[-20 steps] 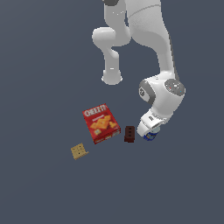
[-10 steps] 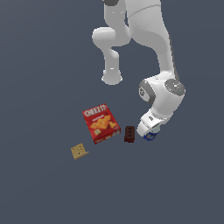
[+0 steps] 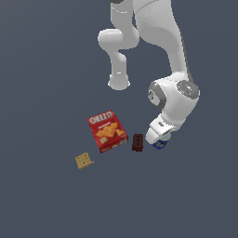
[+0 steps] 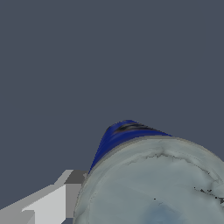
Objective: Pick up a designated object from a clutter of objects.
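The blue can (image 3: 161, 145) with a pale whitish top stands at the exterior view's right end of the clutter. My gripper (image 3: 157, 139) is down over it and hides most of it. In the wrist view the can (image 4: 153, 183) fills the near field, and one pale finger (image 4: 52, 201) lies against its blue side; the other finger is hidden behind the can. The jaws look closed on the can. The can rests on the floor.
A dark brown block (image 3: 137, 142) lies close beside the can on the exterior view's left. Further that way are the red Cheez-It box (image 3: 107, 130) and a tan waffle-like square (image 3: 83, 161). The arm's white base (image 3: 119, 82) stands behind.
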`<state>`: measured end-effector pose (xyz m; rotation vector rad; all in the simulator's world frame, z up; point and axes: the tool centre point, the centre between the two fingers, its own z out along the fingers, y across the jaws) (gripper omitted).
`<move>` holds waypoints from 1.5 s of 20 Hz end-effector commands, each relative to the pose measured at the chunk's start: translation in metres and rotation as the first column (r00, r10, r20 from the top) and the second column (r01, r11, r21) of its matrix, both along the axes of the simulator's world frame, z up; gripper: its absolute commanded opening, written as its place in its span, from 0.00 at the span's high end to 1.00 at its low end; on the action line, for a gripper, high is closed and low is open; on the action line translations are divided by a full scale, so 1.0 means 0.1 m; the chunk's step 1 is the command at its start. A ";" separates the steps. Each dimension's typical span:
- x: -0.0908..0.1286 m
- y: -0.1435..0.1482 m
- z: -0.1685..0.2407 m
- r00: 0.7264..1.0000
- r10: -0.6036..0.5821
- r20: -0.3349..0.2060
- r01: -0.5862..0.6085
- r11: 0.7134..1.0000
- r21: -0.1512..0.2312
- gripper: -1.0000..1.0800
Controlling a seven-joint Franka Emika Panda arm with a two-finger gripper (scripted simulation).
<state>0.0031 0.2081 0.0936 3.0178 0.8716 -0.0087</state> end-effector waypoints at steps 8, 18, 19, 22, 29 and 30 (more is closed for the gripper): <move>0.27 -0.10 0.69 1.000 0.001 0.004 -0.001 1.000 0.003 1.00; 0.65 -0.27 1.67 1.000 0.001 0.004 -0.001 1.000 0.004 1.00; 0.69 -0.28 1.76 1.000 0.001 0.004 -0.001 1.000 0.004 1.00; 0.80 -0.32 2.03 1.000 0.001 0.004 -0.001 1.000 0.004 1.00; 1.02 -0.40 2.52 1.000 0.001 0.005 -0.001 1.000 0.003 1.00; 1.04 -0.41 2.57 1.000 0.000 0.005 0.000 1.000 0.003 1.00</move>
